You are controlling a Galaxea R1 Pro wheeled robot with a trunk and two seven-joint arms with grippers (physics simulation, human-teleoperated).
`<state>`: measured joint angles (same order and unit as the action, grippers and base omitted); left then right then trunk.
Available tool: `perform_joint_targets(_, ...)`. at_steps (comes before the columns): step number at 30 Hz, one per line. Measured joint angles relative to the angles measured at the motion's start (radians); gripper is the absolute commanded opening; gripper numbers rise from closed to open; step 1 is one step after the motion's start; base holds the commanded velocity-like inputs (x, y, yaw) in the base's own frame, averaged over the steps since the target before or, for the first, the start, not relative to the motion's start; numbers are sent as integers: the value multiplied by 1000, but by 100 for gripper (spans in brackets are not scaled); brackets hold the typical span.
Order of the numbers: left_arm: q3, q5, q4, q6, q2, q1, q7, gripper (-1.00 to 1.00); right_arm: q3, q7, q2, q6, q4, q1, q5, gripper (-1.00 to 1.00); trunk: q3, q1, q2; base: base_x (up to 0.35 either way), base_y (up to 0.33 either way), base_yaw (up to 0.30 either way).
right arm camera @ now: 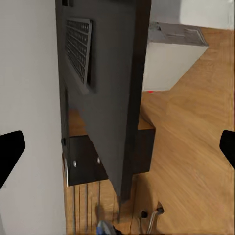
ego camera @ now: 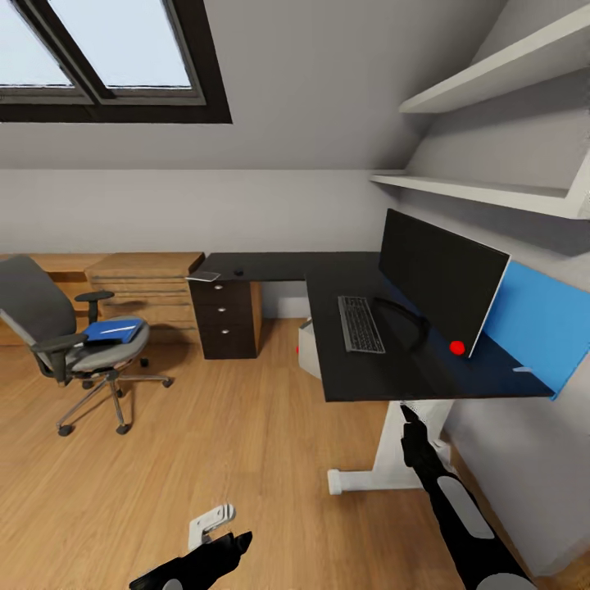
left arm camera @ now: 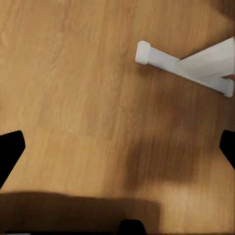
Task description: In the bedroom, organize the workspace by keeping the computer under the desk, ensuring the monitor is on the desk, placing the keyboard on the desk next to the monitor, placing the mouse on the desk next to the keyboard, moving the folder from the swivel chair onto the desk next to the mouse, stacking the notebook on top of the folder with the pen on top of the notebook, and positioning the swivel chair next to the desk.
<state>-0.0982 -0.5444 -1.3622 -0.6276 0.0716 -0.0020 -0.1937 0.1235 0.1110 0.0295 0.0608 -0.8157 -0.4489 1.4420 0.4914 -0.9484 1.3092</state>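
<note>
1. Black and glossy, the L-shaped desk (ego camera: 360,360) already carries the monitor (ego camera: 438,279) at about 3 o'clock in the head view, with the keyboard (ego camera: 360,324) lying just beside its stand on the worktop.
2. Under the desk, at about 9 o'clock of the keyboard, the grey computer (ego camera: 310,348) peeks out; that step looks done.
3. A small dark mouse (ego camera: 238,272) sits on the far wing, well apart from the keyboard, so I judge it needs moving.
4. At 9 o'clock the swivel chair (ego camera: 78,340) stands well away from the desk, the blue folder (ego camera: 112,330) on its seat.
5. A thin grey notebook (ego camera: 203,277) rests on the worktop's far corner; the pen is too small to make out.
6. Left gripper (ego camera: 215,524) hangs low over the wooden floor (ego camera: 229,442), its jaws apart and empty; right gripper (ego camera: 407,412) points up near the desk edge, its jaws likewise apart, holding nothing.
</note>
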Motion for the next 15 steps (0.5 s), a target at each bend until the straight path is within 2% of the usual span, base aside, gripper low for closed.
perform_joint_targets(2,-2,1,1,0,1,0,1,100,0,0,-1,0,12,0,-16,100,0,0,0,-41,0,0)
perform_joint_targets(4,-3,2,3,1,1,0,2,100,0,0,-6,-1,40,0,-52,100,0,0,0,-16,0,0)
perform_joint_targets(7,0,3,21,3,0,0,2,100,2,1,-28,-1,64,1,-70,100,-6,8,-14,-7,0,0)
perform_joint_targets(12,2,7,59,4,-1,0,-1,100,1,4,-38,-1,137,12,-91,100,-22,27,-49,-1,0,0)
perform_joint_targets(15,2,8,65,4,0,0,-2,100,2,7,-33,-4,183,31,-171,100,-31,38,-70,0,0,0)
